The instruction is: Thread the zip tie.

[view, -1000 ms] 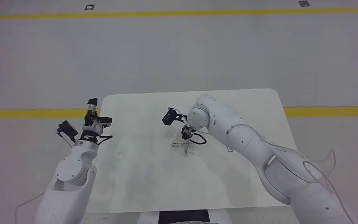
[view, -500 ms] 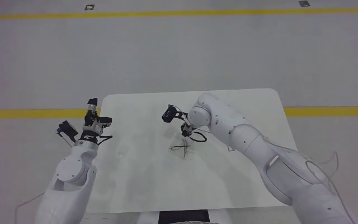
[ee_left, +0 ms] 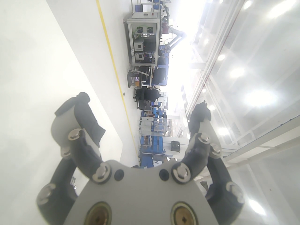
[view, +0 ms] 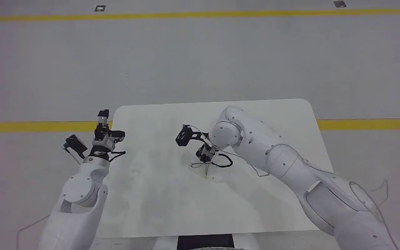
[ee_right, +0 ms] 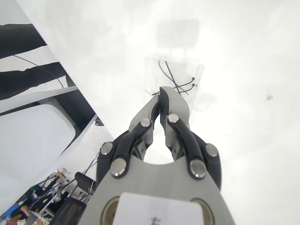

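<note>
My right end effector (ee_right: pixel 159 99) shut above thin black plastic zip ties on white surface (ee_right: pixel 234 36); left end effector (ee_left: pixel 141 103) spread, empty. Threading seemingly unstarted.

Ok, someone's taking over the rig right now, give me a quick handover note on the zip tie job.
Left gripper: open, empty, by the left edge of the table.
Right gripper: shut, tips down at the zip ties near the table's middle; whether it pinches one is unclear.
Done: no tie looks threaded.
Left: secure one tie, feed its tail through its head.
</note>
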Motion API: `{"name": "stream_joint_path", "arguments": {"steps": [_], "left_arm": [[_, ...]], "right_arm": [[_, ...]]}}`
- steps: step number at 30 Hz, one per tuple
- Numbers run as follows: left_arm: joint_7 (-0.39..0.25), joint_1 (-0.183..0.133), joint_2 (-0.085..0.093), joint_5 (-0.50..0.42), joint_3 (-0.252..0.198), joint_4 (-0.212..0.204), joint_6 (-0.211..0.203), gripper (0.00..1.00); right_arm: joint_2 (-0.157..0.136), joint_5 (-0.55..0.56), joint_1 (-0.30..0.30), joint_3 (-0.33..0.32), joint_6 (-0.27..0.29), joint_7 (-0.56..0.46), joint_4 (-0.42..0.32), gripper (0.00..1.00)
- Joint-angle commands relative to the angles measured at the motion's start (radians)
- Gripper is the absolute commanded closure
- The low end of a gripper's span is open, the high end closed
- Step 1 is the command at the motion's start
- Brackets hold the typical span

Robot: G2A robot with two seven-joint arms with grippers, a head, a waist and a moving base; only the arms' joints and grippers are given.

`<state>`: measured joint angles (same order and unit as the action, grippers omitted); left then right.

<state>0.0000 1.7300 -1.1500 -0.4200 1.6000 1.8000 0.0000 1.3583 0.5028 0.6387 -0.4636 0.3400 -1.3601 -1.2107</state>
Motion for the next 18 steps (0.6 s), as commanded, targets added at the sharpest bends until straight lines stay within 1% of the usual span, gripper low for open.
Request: {"name": "stream_joint_path", "arguments": {"steps": [1,2,11,13,18], "left_arm": [[0.0,0.0,0.0,0.0,0.0,0.0,0.0,0.0],[0.0,0.0,0.0,0.0,0.0,0.0,0.0,0.0],[0.0,0.0,0.0,0.0,0.0,0.0,0.0,0.0],[0.0,0.0,0.0,0.0,0.0,0.0,0.0,0.0],[0.0,0.0,0.0,0.0,0.0,0.0,0.0,0.0]], "right_arm": [[-0.006,-0.033,0.002,0.012,0.0,-0.006,-0.012,1.0],[-0.009,-0.046,0.001,0.019,0.0,-0.007,-0.016,1.0],[-0.009,-0.046,0.001,0.019,0.0,-0.007,-0.016,1.0],[-0.01,-0.012,0.013,0.021,-0.009,0.037,-0.024,1.0],[-0.005,0.046,0.028,0.041,0.0,0.085,-0.012,1.0]]}}
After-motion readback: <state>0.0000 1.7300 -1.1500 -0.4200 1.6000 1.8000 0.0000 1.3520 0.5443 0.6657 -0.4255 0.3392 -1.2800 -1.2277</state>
